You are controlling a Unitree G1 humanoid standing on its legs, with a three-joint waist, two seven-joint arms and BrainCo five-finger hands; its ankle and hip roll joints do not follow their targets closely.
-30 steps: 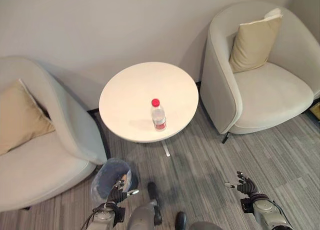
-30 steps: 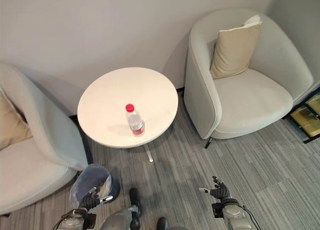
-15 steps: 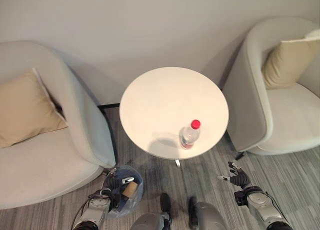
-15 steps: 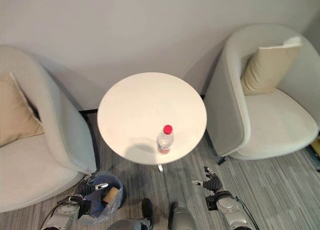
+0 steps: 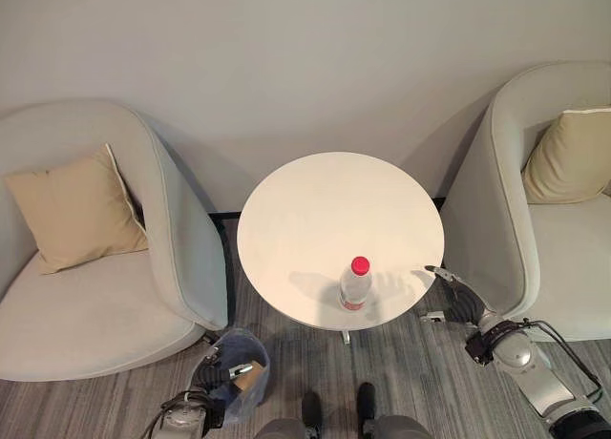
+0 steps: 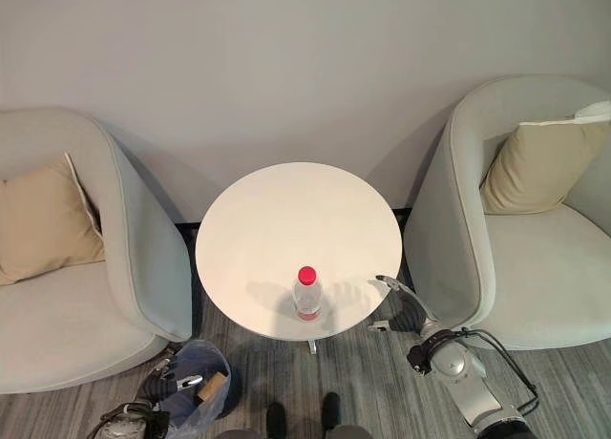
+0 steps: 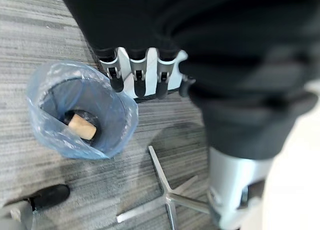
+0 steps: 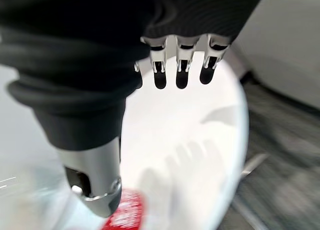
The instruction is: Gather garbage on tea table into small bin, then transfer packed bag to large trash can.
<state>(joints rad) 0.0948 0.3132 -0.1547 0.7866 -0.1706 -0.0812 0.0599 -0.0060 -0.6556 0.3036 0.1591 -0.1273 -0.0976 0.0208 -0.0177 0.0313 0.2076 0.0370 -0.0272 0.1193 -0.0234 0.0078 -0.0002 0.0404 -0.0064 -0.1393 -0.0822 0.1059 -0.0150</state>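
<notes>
A clear plastic bottle [image 5: 354, 285] with a red cap stands upright near the front edge of the round white tea table [image 5: 325, 210]. My right hand [image 5: 458, 299] is open at the table's right front edge, a hand's width right of the bottle and not touching it. In the right wrist view its straight fingers [image 8: 180, 70] hang over the tabletop, with the bottle's red label [image 8: 127, 215] beside the thumb. On the floor left of the table stands the small bin [image 7: 80, 112], lined with a blue bag, with a tan piece of rubbish [image 7: 82, 126] inside. My left hand [image 5: 215, 377] hovers open beside the bin's rim.
A pale armchair [image 5: 95, 305] with a tan cushion [image 5: 76, 210] stands to the left of the table, and another armchair [image 5: 563, 258] with a cushion stands to the right. The table's metal foot [image 7: 170, 195] spreads over the grey striped carpet close to the bin.
The camera has swung, shifting the whole picture. My right hand has moved forward and slightly up to the table's right edge by the bottle. The left hand stays by the bin.
</notes>
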